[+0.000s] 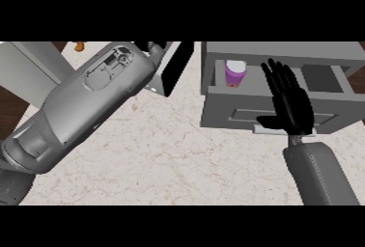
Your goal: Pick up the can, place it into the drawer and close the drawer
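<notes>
Pale veined stone counter (178, 159), dark wooden floor (10, 102) beyond its left edge.

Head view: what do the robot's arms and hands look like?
Two grey forearm casings: the left forearm looks paler and bulkier, with a recessed panel of round fittings near the wrist; the right forearm is darker and slimmer. The left hand and right hand are black.
</notes>
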Action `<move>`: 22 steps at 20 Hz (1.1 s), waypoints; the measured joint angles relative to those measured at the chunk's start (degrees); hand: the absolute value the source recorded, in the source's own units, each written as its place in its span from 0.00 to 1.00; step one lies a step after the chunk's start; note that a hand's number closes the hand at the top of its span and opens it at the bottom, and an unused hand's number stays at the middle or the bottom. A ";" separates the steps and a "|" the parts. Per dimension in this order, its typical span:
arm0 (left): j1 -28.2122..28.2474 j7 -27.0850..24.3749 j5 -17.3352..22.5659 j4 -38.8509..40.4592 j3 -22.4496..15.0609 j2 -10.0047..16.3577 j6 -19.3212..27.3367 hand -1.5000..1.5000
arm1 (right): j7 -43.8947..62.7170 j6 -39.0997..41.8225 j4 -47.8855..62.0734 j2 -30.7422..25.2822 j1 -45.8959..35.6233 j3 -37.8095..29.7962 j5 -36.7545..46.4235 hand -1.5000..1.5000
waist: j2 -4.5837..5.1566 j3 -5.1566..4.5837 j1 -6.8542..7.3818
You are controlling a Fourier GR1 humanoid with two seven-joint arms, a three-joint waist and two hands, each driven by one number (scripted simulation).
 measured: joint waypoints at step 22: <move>14.81 5.16 -2.60 -19.21 0.90 11.06 -2.06 0.00 | -0.60 -20.15 40.37 -0.59 -27.24 -11.04 4.18 0.00 | 1.84 1.08 1.56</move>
